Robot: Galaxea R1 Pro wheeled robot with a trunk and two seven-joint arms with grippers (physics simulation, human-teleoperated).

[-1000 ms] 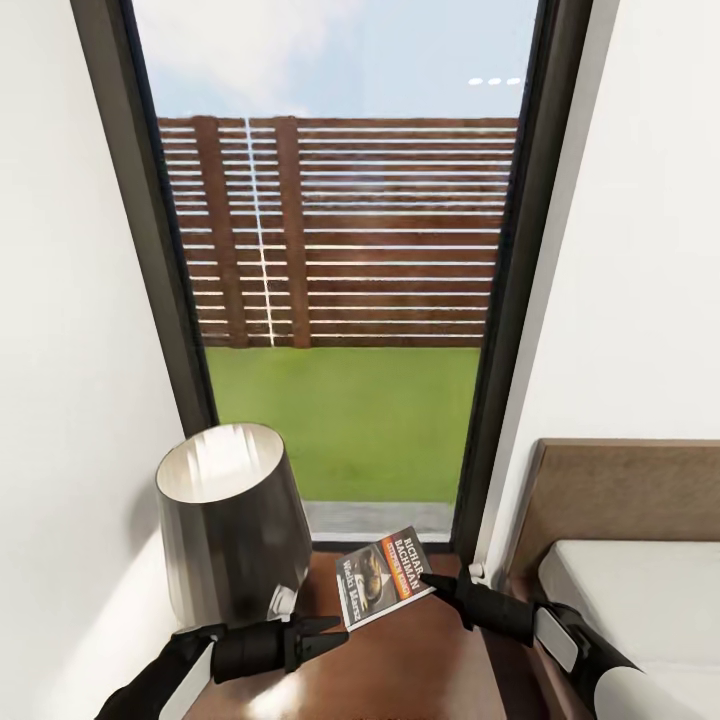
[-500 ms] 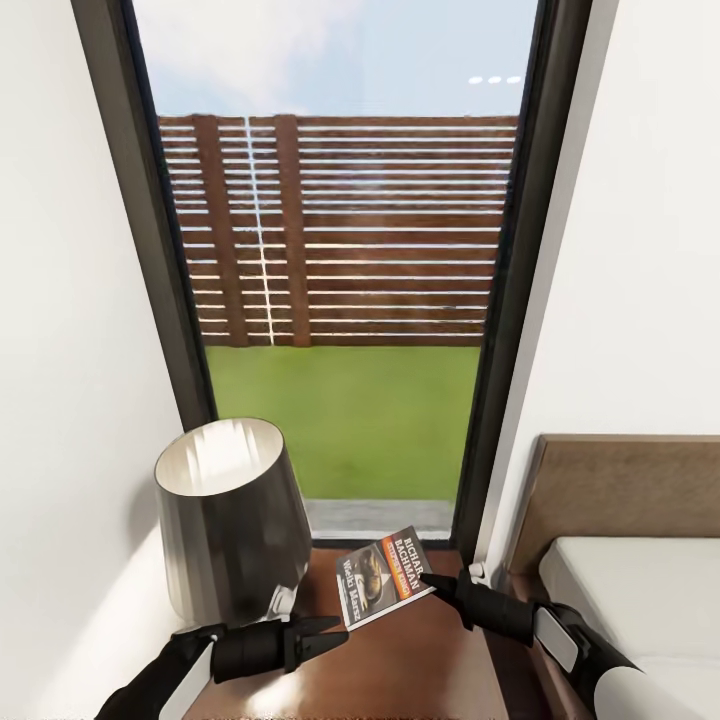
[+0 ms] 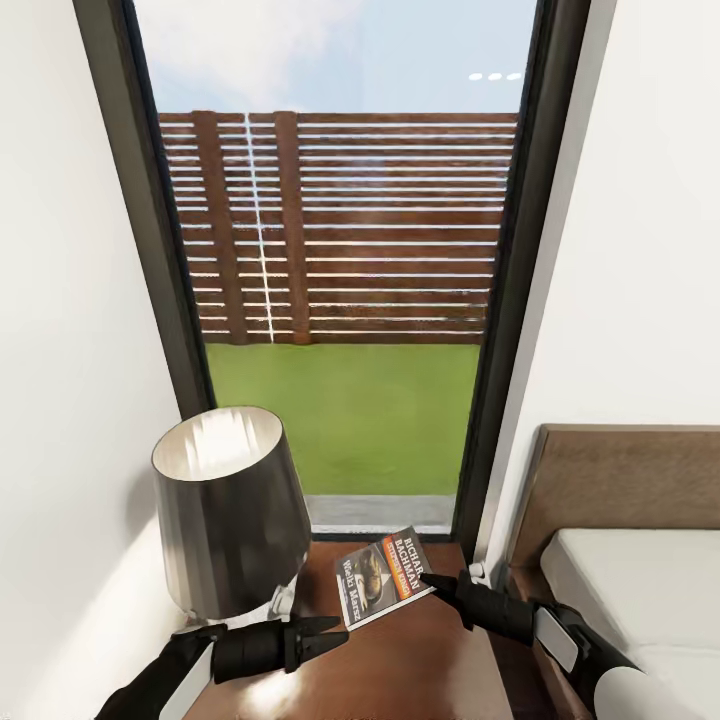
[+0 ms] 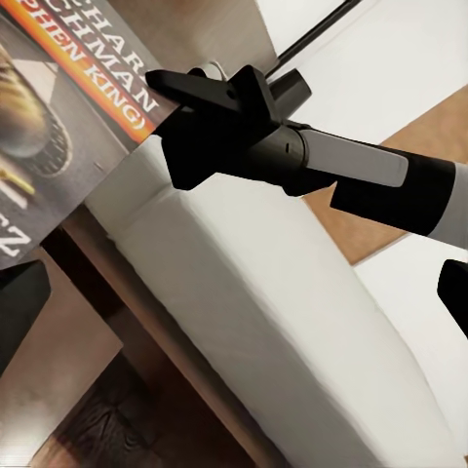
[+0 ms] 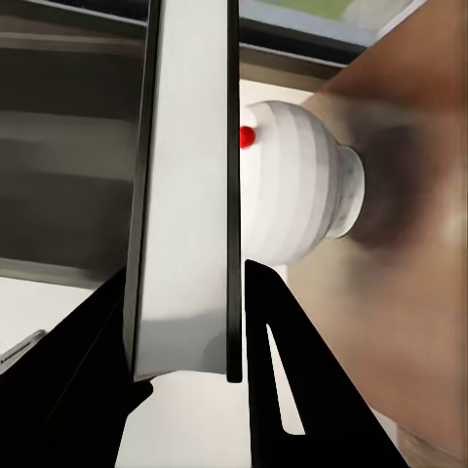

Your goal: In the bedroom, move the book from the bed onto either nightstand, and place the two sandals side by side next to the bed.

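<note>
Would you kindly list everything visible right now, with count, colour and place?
book: one, dark cover with orange band, tilted above the nightstand, pinched at its edge by the right gripper
nightstand: one, reddish-brown, below the window, left of the bed
lamp: one, dark shade with a pale inside and a white striped base, on the nightstand's left part
bed: one, off-white mattress, brown headboard, at right
window: one, dark frame, showing fence and lawn
left gripper: black, free, near the lamp
right gripper: black, fingers on the book

Ahead of me stood a tall dark-framed window (image 3: 520, 300) between white walls (image 3: 70, 350), showing green lawn (image 3: 345, 420), a slatted brown fence (image 3: 340, 230) and pale sky. A dark-shaded lamp (image 3: 228, 515), seemingly unlit, stood below it.
</note>
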